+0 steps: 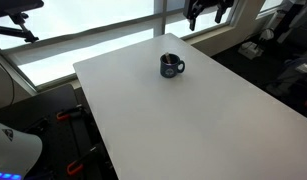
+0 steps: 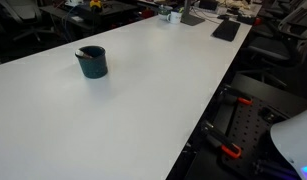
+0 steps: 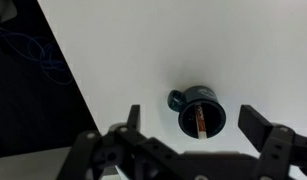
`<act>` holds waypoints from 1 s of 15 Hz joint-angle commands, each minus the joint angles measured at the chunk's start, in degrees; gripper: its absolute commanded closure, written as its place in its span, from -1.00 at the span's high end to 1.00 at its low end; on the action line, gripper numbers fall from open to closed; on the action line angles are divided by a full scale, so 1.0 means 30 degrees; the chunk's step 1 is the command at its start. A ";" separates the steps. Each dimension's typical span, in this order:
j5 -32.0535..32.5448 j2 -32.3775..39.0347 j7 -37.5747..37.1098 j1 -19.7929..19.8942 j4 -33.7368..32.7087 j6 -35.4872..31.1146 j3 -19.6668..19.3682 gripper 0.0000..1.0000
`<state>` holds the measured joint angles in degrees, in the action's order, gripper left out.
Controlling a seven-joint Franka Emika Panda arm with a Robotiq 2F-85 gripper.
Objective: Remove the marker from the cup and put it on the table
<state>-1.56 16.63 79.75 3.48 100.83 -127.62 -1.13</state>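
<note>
- Claw (image 3: 193,113): seen in the wrist view, its two dark fingers (image 3: 134,112) are spread wide with nothing between them. It hangs well above the worktop and touches nothing.
- Cup (image 3: 198,116): a dark mug standing upright almost directly below the gap between the fingers, handle (image 3: 175,100) pointing towards the upper left of the wrist view. In both exterior views it stands alone on the worktop (image 1: 171,66) (image 2: 92,62), away from the edges.
- Marker (image 3: 200,122): a slim reddish stick inside the cup, seen lengthwise from above. It seems to lean against the inner wall, clearly tilted. In the exterior views it can be seen at the cup's mouth.
- Worktop (image 3: 143,50): plain white, bare around the cup; it also shows in both exterior views (image 1: 193,120) (image 2: 143,110).
- Step in hand: approach, judged from the high, wide claw; the marker is not yet grasped.
- Next move calls for: a straight descent centred on the marker's upper end, fingers turned to clear the rim and handle, then a narrow pinch and a vertical lift so the cup is not dragged or tipped.
- Far end of the worktop: a flat dark item (image 2: 225,30) and small clutter, unidentified.
- Brands, labels, writing: none legible on the cup, the marker or the claw.
</note>
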 commanded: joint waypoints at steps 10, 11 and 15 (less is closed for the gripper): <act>-0.6279 0.3122 0.5819 0.1936 -0.3582 0.1364 0.2616 1.00; -0.6197 0.3486 0.5661 0.1902 -0.3934 0.1688 0.2583 1.00; -0.5711 0.5304 0.5597 0.1772 -0.5771 0.3342 0.2650 1.00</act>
<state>-19.20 28.21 95.67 8.56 89.35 -122.12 5.98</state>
